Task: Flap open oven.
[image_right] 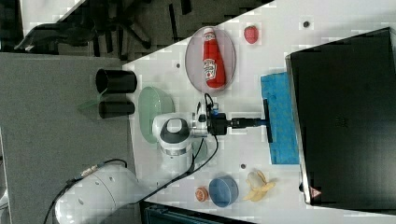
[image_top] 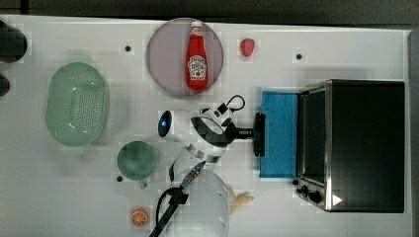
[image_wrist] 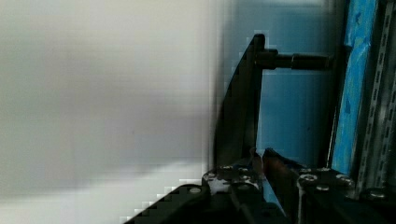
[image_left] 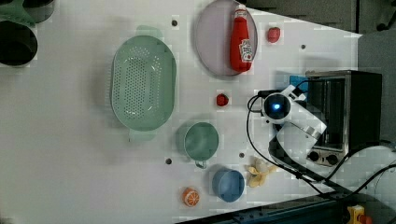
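- The white counter (image_top: 59, 197) carries everything; the big boxy oven with black top and silver metal front (image_top: 365, 143) stands at the top view's right end.
- Its blue-tinted glass door (image_top: 279, 133) lies flapped down flat toward the arm, so the opening looks done.
- The oven seems heavy and stiff; the glass is fragile and slippery, so the dark bar handle (image_top: 259, 134) is the place to hold.
- The tool (image_top: 252, 132) is clamped on that handle.
- The red ketchup bottle (image_top: 196, 57) on a grey plate bears a white label, its writing unreadable.
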`<state>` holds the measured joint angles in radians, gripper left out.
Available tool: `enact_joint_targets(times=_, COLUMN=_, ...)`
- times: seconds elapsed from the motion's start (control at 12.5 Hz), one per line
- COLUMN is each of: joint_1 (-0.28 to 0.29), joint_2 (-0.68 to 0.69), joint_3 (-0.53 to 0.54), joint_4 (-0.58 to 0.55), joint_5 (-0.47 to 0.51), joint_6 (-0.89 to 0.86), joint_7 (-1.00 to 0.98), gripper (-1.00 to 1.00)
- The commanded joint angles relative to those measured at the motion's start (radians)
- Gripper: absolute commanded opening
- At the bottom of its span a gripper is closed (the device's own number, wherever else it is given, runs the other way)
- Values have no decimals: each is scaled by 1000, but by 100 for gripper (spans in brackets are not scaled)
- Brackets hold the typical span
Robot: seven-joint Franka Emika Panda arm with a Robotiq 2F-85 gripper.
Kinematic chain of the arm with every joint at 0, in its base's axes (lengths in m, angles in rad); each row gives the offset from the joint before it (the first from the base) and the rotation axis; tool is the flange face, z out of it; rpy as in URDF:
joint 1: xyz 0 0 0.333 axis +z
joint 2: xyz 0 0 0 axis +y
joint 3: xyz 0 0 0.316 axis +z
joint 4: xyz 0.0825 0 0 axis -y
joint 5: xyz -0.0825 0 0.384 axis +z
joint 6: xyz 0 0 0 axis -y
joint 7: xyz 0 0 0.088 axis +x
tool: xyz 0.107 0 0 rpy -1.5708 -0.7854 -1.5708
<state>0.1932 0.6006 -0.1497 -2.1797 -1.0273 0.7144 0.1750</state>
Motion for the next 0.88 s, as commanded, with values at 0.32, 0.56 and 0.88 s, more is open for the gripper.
enact_joint_targets(times=0.32, joint_1=-7, joint_2=-146, joint_3=24, joint_4=41, joint_5=447, joint_6=106, joint_7=51, gripper=-65)
enact_joint_targets(times=0.56, joint_1=-17, joint_2=-296, joint_3=18, joint_4=42, joint_5=787, joint_6=85, joint_7=50, gripper=-65)
enact_joint_targets(times=0.88, joint_1=-25, joint_2=-511, joint_3=-4, joint_4=60, joint_5=941, joint_6=-57, joint_7=42, gripper=-65)
